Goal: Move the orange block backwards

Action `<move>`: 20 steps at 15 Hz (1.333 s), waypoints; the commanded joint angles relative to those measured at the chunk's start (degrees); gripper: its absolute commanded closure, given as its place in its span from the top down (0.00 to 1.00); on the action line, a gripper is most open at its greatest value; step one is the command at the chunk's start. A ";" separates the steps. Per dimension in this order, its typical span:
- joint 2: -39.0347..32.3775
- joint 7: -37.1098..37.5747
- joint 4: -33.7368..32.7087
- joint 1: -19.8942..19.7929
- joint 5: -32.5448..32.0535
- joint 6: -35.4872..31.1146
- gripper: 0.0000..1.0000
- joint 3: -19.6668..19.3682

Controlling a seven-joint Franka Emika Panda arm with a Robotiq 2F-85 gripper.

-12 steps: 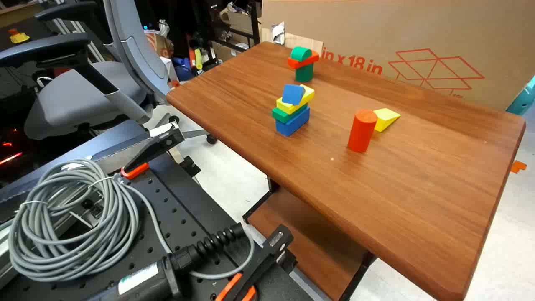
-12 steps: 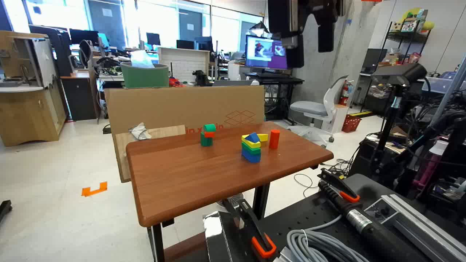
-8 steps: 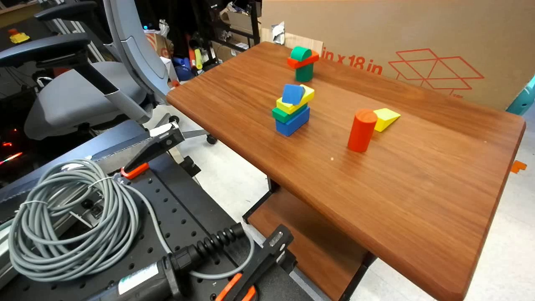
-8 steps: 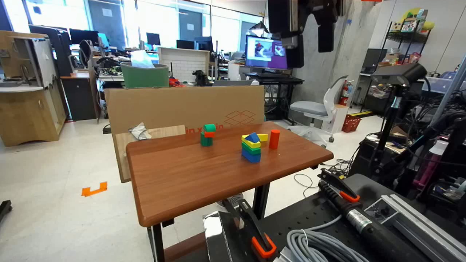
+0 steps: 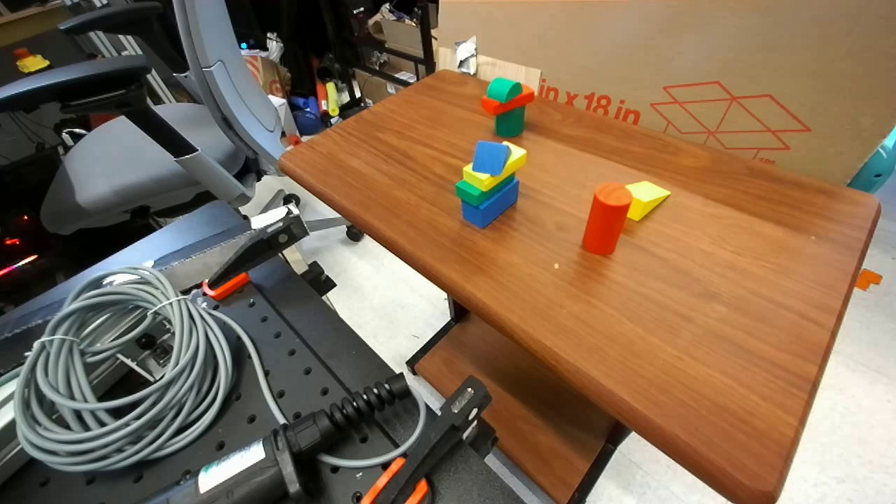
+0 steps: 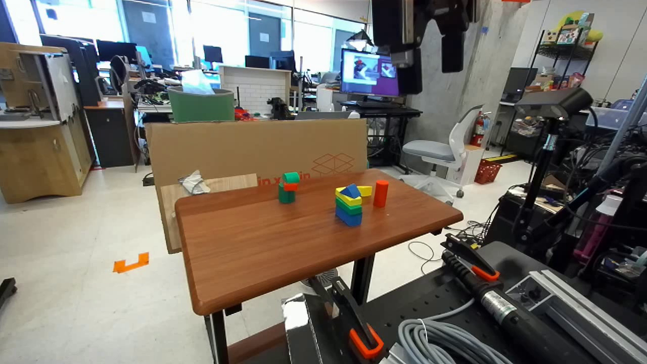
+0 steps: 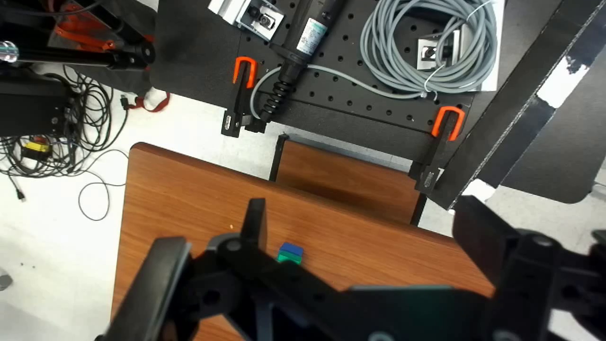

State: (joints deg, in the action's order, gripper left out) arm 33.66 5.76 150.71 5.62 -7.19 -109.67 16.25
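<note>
see gripper (image 6: 431, 75) spread wide, hanging high above table (image 5: 700, 315) in an exterior view; see orange block (image 5: 606, 218) standing upright on table in both exterior views; see yellow wedge (image 5: 646, 198) just beside block, can't tell if touching; see blue-green-yellow stack (image 5: 486, 180) near block, green-and-red stack (image 5: 509, 105) farther off; see cardboard (image 5: 728, 49) behind one table edge, coiled grey cable (image 5: 204, 371) on black bench (image 5: 329, 339) off opposite edge
</note>
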 commanded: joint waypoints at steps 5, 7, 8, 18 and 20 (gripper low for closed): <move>-0.67 2.42 -1.45 1.41 0.41 -1.01 1.00 -1.94; -1.29 1.97 -3.56 0.97 2.11 -2.16 1.00 -3.91; -1.53 1.30 -4.44 0.80 2.92 -3.35 1.00 -5.08; -13.73 -4.33 -16.83 -2.93 9.72 -14.50 1.00 -16.54; -18.23 -4.20 -20.16 -4.10 9.58 -14.76 1.00 -17.54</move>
State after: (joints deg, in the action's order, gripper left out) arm 22.67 2.61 136.50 3.20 1.49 -123.66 -0.23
